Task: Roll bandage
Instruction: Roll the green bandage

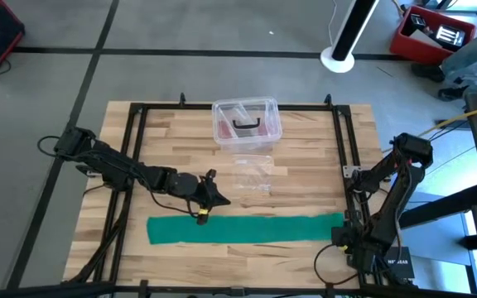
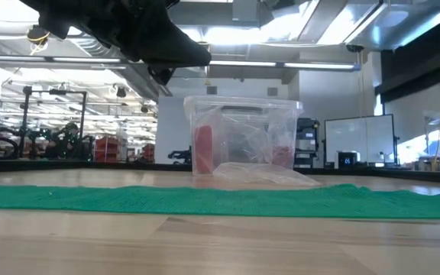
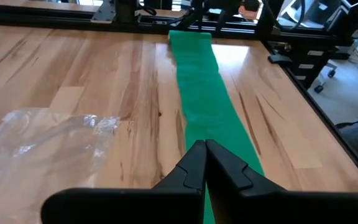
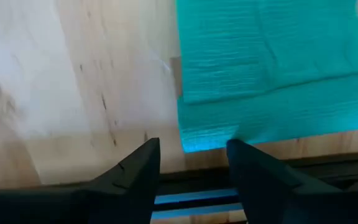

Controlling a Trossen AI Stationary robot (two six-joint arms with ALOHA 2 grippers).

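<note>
bandage [image 1: 247,229], a flat teal-green woven strip, lies along the table's near edge. right gripper [image 4: 191,158] hangs parted over its right end; left gripper [image 3: 204,151], pinched closed, hovers above it. beyond: crinkled plastic bag [image 1: 252,175], clear box [image 1: 247,122].

Two matte black arms, chunky jointed segments, loose black cables trailing off the bases. Left gripper [image 1: 214,199]: two pointed black fingers [image 3: 194,165] with smooth angled faces, plus a small yellow tag just behind the tip. Right gripper [image 4: 193,163]: same dark wedge-shaped fingers [image 4: 138,168], glossy plastic look, bluish strip showing on the table's frame rail beyond them. Small white lettering on a black box beside the right arm's base. No screws clear enough to make out.
</note>
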